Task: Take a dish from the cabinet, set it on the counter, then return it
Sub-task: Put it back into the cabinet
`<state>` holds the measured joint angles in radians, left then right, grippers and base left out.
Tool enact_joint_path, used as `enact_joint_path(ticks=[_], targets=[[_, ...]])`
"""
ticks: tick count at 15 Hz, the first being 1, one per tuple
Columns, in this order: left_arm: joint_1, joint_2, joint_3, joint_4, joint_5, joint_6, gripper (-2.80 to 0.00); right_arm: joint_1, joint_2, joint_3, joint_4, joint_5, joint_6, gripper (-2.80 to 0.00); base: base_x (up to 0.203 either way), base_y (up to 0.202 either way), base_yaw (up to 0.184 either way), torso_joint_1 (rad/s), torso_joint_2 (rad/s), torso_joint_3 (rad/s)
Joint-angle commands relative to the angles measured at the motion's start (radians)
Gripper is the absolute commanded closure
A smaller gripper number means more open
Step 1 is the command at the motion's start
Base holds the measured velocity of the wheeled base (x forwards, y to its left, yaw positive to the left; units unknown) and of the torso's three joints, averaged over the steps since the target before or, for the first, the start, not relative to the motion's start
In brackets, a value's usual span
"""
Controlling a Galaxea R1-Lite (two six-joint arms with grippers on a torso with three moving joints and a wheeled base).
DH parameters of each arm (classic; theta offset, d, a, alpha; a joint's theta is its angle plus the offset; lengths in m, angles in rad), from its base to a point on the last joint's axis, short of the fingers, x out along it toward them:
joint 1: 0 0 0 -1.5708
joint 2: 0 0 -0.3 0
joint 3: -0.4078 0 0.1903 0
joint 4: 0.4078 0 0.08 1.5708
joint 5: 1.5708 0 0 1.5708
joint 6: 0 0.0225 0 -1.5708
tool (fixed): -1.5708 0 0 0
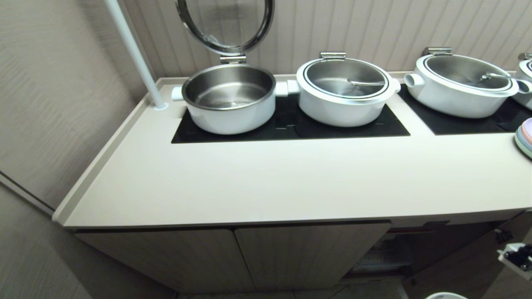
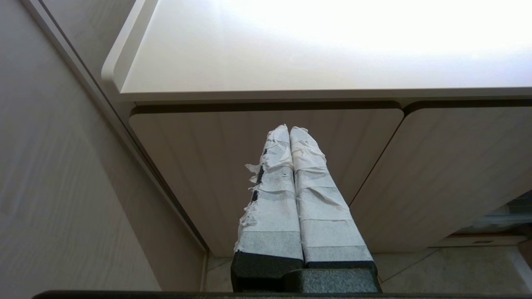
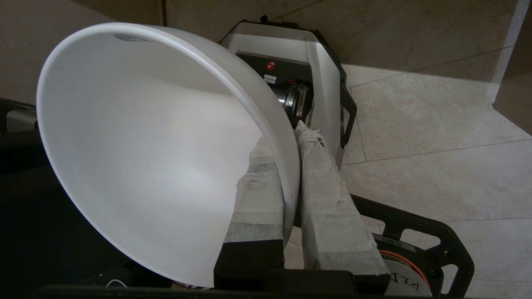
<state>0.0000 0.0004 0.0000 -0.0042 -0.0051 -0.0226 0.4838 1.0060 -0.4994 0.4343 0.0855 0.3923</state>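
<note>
1. Two tools are seen, each only in its own wrist view; only a bit of the right arm appears in the head view.
2. The right tool (image 3: 291,166), its fingers wrapped in white tape, is clenched on the rim of the small round white ceramic dish (image 3: 158,158): one finger (image 3: 257,195) lies inside the bowl, the other against the outer wall.
3. The dish is held tilted on edge, its open side turned toward the wrist camera, above a pale tiled floor (image 3: 436,166) and beside the robot's own white-and-black base (image 3: 307,54).
4. The left tool (image 2: 290,133) is shut on nothing, its taped fingers pressed flat together and pointed toward a closed fluted beige door of the low cabinet (image 2: 249,137), just below the bench edge, apart from the door.
5. The long cream-beige bench (image 1: 266,182) with its raised rim is bare along its front; a stack of dishes is set on it at the right, by the pots.
6. On the inset glossy black panel (image 1: 291,124) stand two large white-and-steel pots: one (image 1: 228,99) with its round lid raised on a hinge, one (image 1: 345,89) closed.
7. A third such pot (image 1: 461,85) stands on a second black panel further right.
8. At the cabinet's right end a dark opening (image 1: 390,253) is seen in the head view.
</note>
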Motion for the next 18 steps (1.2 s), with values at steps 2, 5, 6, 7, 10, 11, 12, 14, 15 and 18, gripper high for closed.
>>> enact_joint_path(ticks=[2, 5, 6, 7, 10, 11, 12, 14, 15, 18], targets=[[0.0, 0.0, 0.0, 0.0, 0.001, 0.0, 0.0, 0.002, 0.006, -0.002, 0.003, -0.001, 0.003, 0.0, 0.0, 0.0, 0.0, 0.0, 0.0, 0.0], [0.0, 0.0, 0.0, 0.0, 0.001, 0.0, 0.0, 0.015, 0.005, -0.002, 0.003, -0.001, 0.003, 0.0, 0.0, 0.0, 0.0, 0.0, 0.0, 0.0], [0.0, 0.0, 0.0, 0.0, 0.001, 0.0, 0.0, 0.016, 0.003, -0.002, 0.003, -0.001, 0.003, 0.0, 0.0, 0.0, 0.0, 0.0, 0.0, 0.0], [0.0, 0.0, 0.0, 0.0, 0.001, 0.0, 0.0, 0.016, 0.003, -0.006, 0.001, -0.001, 0.003, 0.0, 0.0, 0.0, 0.0, 0.0, 0.0, 0.0], [0.0, 0.0, 0.0, 0.0, 0.001, 0.0, 0.0, 0.041, -0.003, -0.021, 0.004, -0.001, 0.023, 0.0, 0.0, 0.0, 0.0, 0.0, 0.0, 0.0], [0.0, 0.0, 0.0, 0.0, 0.001, 0.0, 0.0, 0.044, -0.003, -0.022, 0.004, -0.001, 0.034, 0.0, 0.0, 0.0, 0.0, 0.0, 0.0, 0.0], [0.0, 0.0, 0.0, 0.0, 0.001, 0.0, 0.0, 0.046, -0.003, -0.021, 0.006, -0.001, 0.037, 0.0, 0.0, 0.0, 0.0, 0.0, 0.0, 0.0], [0.0, 0.0, 0.0, 0.001, 0.001, 0.0, 0.0, 0.053, -0.001, -0.024, 0.006, -0.003, 0.04, 0.0, 0.0, 0.0, 0.0, 0.0, 0.0, 0.0], [0.0, 0.0, 0.0, 0.0, 0.001, 0.0, 0.0, 0.057, -0.001, -0.026, 0.006, -0.003, 0.04, 0.0, 0.0, 0.0, 0.0, 0.0, 0.0, 0.0], [0.0, 0.0, 0.0, 0.0, 0.001, 0.0, 0.0, 0.075, 0.0, -0.024, 0.008, -0.052, 0.042, 0.0, 0.0, 0.0, 0.0, 0.0, 0.0, 0.0]])
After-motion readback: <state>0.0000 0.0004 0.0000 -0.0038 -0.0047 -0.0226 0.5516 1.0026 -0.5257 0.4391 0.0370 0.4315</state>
